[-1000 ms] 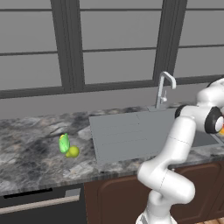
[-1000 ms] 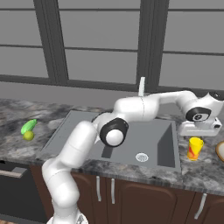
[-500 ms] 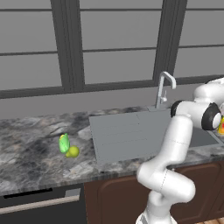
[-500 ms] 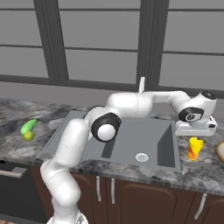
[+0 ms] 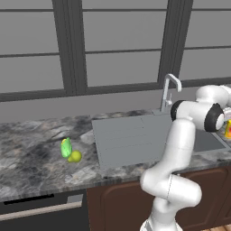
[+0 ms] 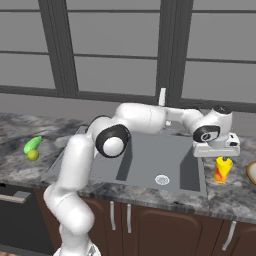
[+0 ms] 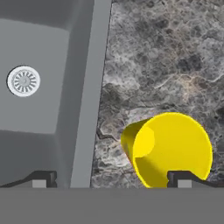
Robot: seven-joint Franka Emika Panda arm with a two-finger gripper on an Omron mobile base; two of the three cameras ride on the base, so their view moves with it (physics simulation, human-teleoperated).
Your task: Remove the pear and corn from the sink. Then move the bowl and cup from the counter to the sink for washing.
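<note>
The yellow cup (image 6: 222, 170) stands on the counter just right of the sink (image 6: 150, 150), and my gripper (image 6: 221, 157) hangs open directly over it. In the hand view the cup (image 7: 173, 151) lies under the right fingertip (image 7: 186, 178), off centre between the spread fingers, with the sink's rim (image 7: 94, 87) to its left. The tan bowl (image 6: 251, 172) peeks in at the right edge of the right base view. The corn (image 5: 66, 147) and the pear (image 5: 75, 156) rest together on the counter left of the sink (image 5: 135, 135).
A chrome faucet (image 5: 169, 88) rises behind the basin, and the round drain (image 6: 162, 180) sits in its floor. Dark windows run along the back wall. Brown cabinet fronts and a dishwasher (image 5: 40, 212) lie below the counter edge.
The hand has swung a little left and lower, ending just above the cup. Its jaws have stayed wide, and the cup, corn and pear have not moved.
</note>
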